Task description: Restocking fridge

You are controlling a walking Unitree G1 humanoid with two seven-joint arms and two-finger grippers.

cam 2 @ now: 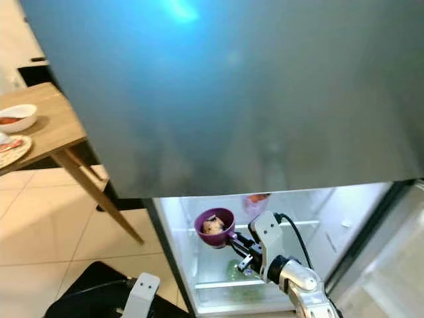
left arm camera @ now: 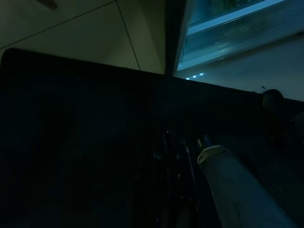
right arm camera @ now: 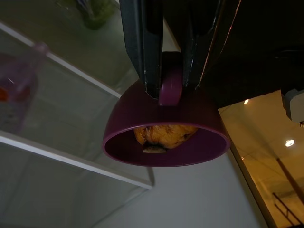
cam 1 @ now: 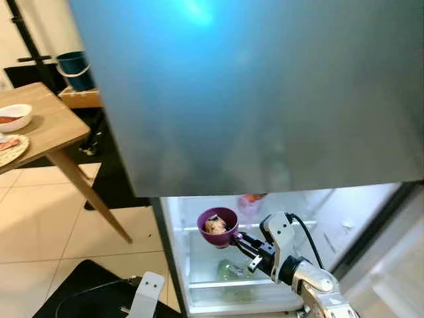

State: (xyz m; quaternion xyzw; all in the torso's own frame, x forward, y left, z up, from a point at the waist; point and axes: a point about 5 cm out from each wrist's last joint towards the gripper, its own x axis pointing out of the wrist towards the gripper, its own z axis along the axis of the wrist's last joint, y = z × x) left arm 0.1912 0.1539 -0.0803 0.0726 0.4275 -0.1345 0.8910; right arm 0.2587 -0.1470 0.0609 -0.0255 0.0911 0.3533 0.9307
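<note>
Right gripper (cam 1: pixel 237 238) is clamped on the short handle of a purple bowl (cam 1: pixel 218 227), one black finger (right arm camera: pixel 141 47) on each side of the handle stub. The bowl holds brownish-orange food (right arm camera: pixel 161 135). The bowl is held at the open front of the fridge (cam 1: pixel 318 218), about level with a glass shelf (cam 1: pixel 191 229) and at the left part of the lit compartment. Further in, on the shelf, stands a translucent pink container (cam 1: pixel 250 202) with something orange in it. Lower down, a green item (cam 1: pixel 232 270) lies behind the lower glass.

The grey upper fridge door (cam 1: pixel 265 93) takes up most of the head views.

Left arm hangs idle; its gripper (left arm camera: pixel 175 161) shows only dimly in the dark wrist view, and I cannot tell whether it is apart or together.

To the left stands a wooden table (cam 1: pixel 50 129) with a white bowl (cam 1: pixel 13 117) and a plate (cam 1: pixel 10 149) on it. A blue bucket (cam 1: pixel 74 69) sits behind.
</note>
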